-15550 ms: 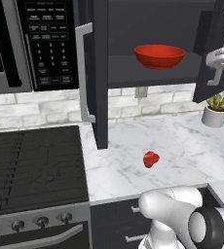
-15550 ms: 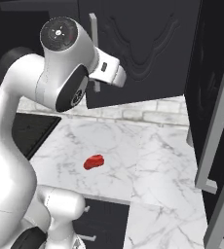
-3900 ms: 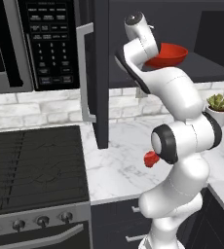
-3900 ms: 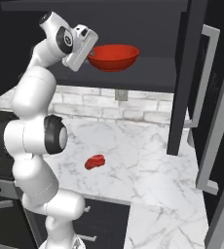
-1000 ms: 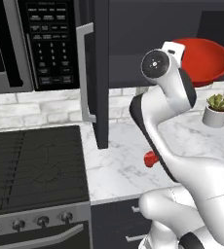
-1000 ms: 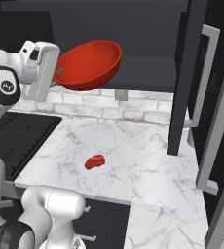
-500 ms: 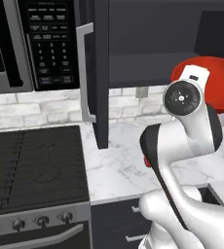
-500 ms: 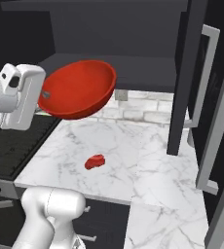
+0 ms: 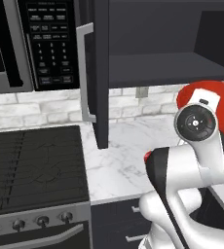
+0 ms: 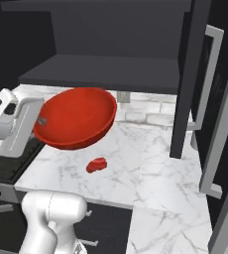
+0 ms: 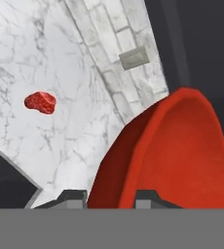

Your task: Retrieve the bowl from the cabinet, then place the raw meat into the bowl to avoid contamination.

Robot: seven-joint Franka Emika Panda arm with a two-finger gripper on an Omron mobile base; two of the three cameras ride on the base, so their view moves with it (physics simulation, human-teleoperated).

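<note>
A white marble tabletop (image 10: pixel 150 163) runs below the open cabinet (image 10: pixel 111 74). The hand (image 11: pixel 106 197) is clamped on the bowl's (image 10: pixel 76 119) rim, holding it tilted in the air. The raw meat (image 10: pixel 96 164) lies on the tabletop just below the bowl.

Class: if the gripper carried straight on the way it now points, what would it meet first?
Probably the grey brick backsplash, past the glossy red round bowl that the gripper already holds; depth is unclear.
</note>
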